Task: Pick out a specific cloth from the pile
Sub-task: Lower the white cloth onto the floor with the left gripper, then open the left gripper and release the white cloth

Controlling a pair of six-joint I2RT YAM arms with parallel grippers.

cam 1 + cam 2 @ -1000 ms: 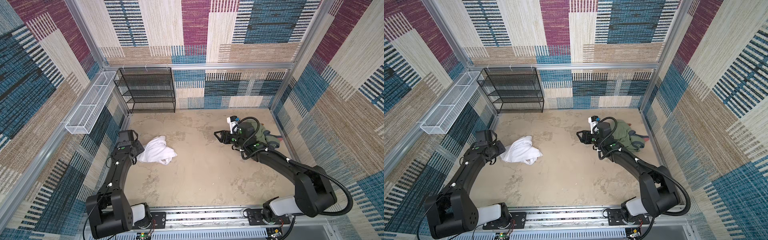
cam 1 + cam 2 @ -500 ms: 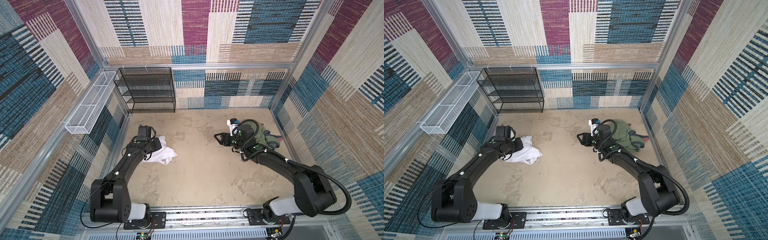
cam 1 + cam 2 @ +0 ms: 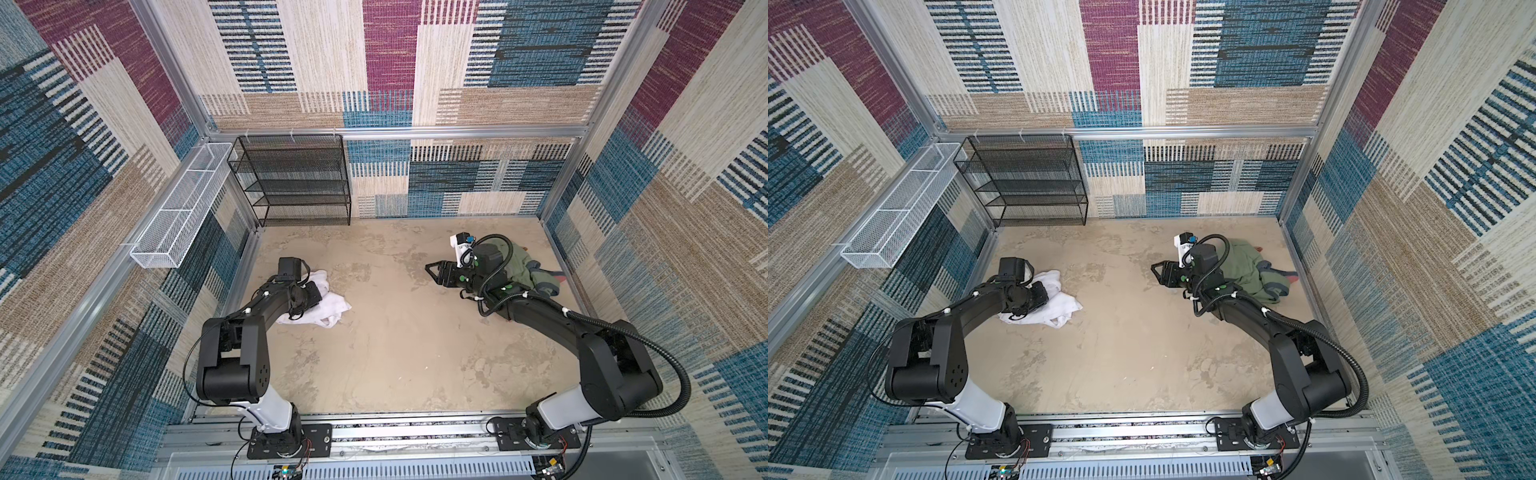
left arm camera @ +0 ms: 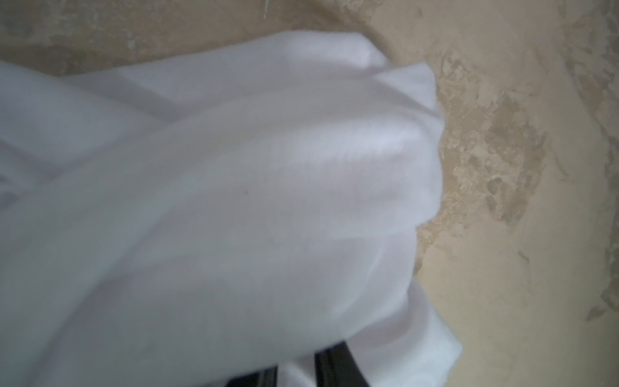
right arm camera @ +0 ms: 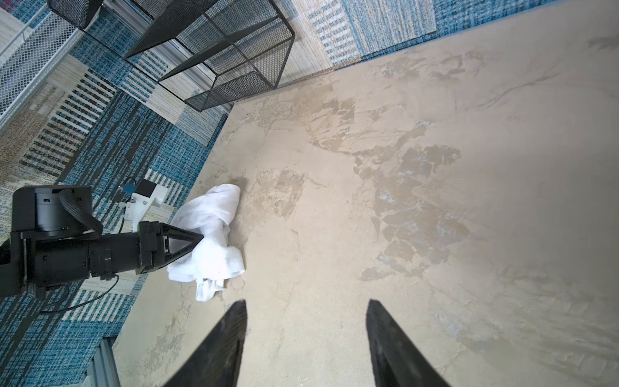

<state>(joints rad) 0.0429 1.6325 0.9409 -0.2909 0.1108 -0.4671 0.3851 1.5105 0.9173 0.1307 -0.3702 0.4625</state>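
The cloth [image 3: 334, 307], white and crumpled, lies on the beige floor at the left in both top views [image 3: 1064, 305], apart from the pile. My left gripper [image 3: 314, 297] is pressed into its left side and shut on a fold. In the left wrist view the cloth [image 4: 234, 187] fills the picture and white fabric bunches between the dark fingers [image 4: 335, 367]. The right wrist view shows the left gripper [image 5: 201, 239] pinching the cloth [image 5: 214, 254]. The pile [image 3: 524, 270], olive-green over blue-grey and salmon-red, sits at the right wall. My right gripper [image 3: 432, 271] hovers open beside it, holding nothing [image 5: 306, 303].
A black mesh shelf [image 3: 299, 178] stands against the back wall at the left. A white wire basket [image 3: 183, 216] hangs on the left wall. Patterned walls close in three sides, and a metal rail [image 3: 374, 432] runs along the front.
My left arm has swung from beside the left wall onto the white cloth and its jaws have closed on the fabric. The right arm has hardly moved.
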